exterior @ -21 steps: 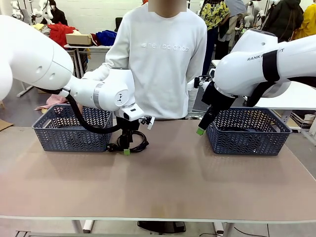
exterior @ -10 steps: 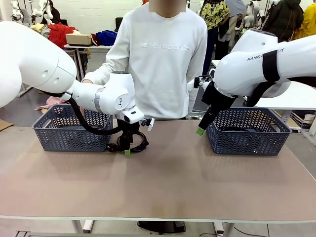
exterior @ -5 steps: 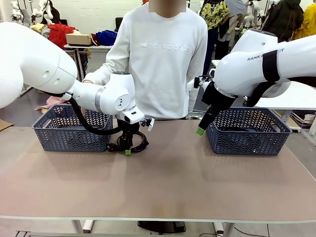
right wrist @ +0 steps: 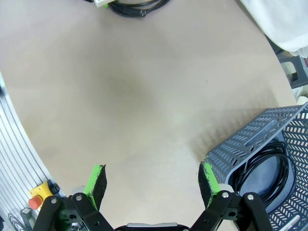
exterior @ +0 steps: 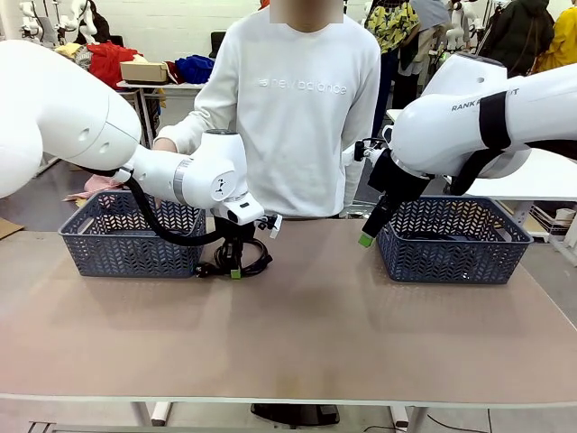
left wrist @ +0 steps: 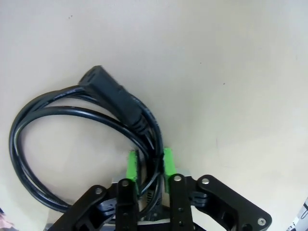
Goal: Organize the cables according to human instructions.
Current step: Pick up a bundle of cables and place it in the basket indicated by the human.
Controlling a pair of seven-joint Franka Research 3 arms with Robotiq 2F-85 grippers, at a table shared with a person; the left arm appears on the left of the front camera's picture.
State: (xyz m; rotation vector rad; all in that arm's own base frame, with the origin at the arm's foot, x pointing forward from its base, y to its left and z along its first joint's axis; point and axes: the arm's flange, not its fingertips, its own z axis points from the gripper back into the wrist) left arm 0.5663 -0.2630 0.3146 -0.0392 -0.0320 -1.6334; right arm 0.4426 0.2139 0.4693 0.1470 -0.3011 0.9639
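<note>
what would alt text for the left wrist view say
The left tool is shut on a coiled black cable lying on the tan table, its green pads pinching several strands. The cable's chunky black plug lies just beyond the pads.

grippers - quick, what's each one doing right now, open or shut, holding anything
left gripper: shut on the cable lying on the table.
right gripper: open, holding nothing, beside the right basket.
</note>
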